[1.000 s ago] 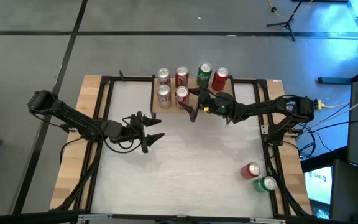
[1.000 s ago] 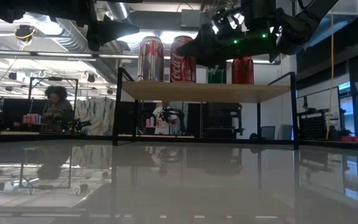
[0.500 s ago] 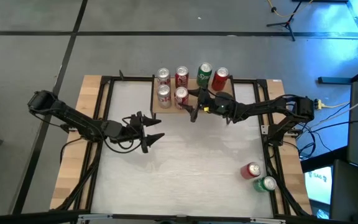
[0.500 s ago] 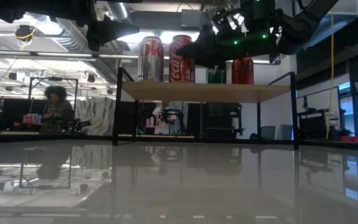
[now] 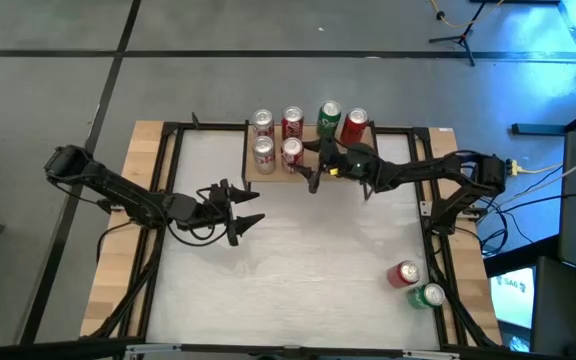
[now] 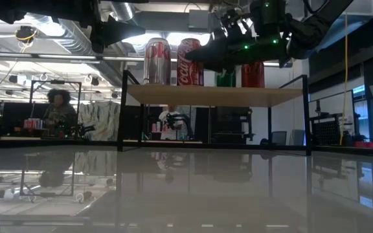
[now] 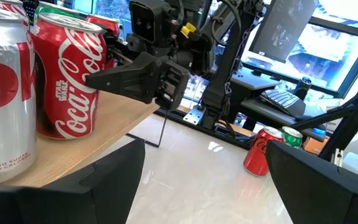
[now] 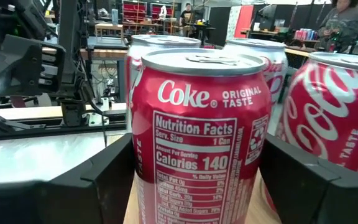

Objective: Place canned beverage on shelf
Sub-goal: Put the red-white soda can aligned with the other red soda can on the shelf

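Right gripper at shelf, fingers around Coke can

The right gripper straddled the Coke can at the shelf's front edge, contact indiscernible. The left gripper waited open mid-table.

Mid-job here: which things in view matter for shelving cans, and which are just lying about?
Job: shelf; Coke can at the right gripper; red can and green can on the table.
Lying about: left gripper, open, waiting mid-table; monitor; person behind.
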